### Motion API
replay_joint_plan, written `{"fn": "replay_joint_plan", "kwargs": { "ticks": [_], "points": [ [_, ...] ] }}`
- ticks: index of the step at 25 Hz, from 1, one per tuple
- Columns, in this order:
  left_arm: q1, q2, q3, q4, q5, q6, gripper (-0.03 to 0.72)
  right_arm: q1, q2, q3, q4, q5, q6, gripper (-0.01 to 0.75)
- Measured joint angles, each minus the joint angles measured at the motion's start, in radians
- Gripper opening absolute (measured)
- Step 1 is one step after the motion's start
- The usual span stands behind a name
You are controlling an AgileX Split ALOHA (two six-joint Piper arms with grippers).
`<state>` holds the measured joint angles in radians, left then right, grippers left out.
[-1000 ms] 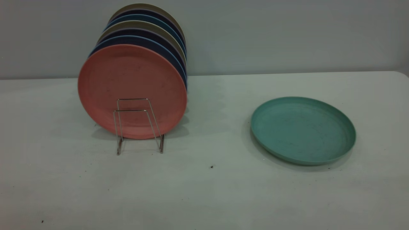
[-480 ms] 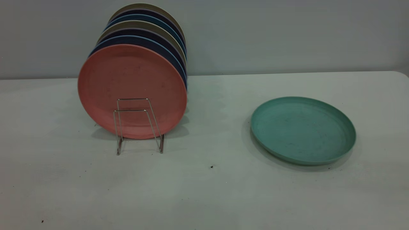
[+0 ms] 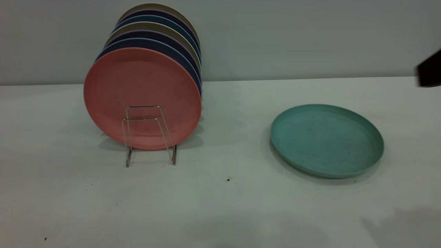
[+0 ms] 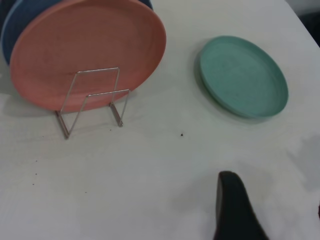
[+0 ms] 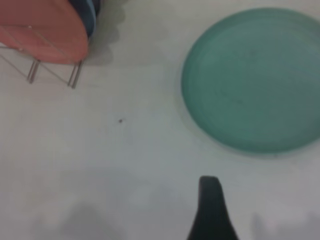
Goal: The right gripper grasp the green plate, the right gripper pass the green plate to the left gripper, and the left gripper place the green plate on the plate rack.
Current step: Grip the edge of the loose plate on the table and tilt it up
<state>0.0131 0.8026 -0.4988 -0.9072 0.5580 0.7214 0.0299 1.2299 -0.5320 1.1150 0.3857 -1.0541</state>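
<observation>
The exterior camera sat above, looking from my own side down at a slant across the worktop, the wall close behind. My left wrist camera looked down at a slant from well above, one finger of my left end effector at its edge. My right wrist camera looked down more steeply and from nearer. All three shared the green plate, the plate rack and the salmon-pink plate.

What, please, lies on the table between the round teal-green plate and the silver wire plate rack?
Only bare white table separates the round teal-green plate from the silver wire plate rack, save one tiny dark speck, in the exterior view.
</observation>
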Motion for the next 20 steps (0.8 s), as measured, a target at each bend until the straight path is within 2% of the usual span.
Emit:
{"fn": "replay_joint_plan", "kwargs": {
  "ticks": [4,7,10,16,20],
  "points": [
    [0.000,0.002,0.000,-0.005,0.000,0.018,0.427,0.000,0.218,-0.081,0.248,-0.025,-0.260,0.573],
    [0.000,0.001,0.000,-0.007,0.006,0.021,0.427,0.000,0.401,-0.166,0.345,-0.036,-0.375,0.573],
    [0.000,0.001,0.000,-0.008,0.010,0.021,0.427,-0.030,0.557,-0.253,0.365,-0.017,-0.411,0.573],
    [0.000,0.001,0.000,-0.009,0.012,0.022,0.427,-0.175,0.812,-0.416,0.361,0.096,-0.419,0.573],
    [0.000,0.001,0.000,-0.009,0.011,0.022,0.427,-0.232,0.914,-0.494,0.361,0.134,-0.419,0.573]
  ]
}}
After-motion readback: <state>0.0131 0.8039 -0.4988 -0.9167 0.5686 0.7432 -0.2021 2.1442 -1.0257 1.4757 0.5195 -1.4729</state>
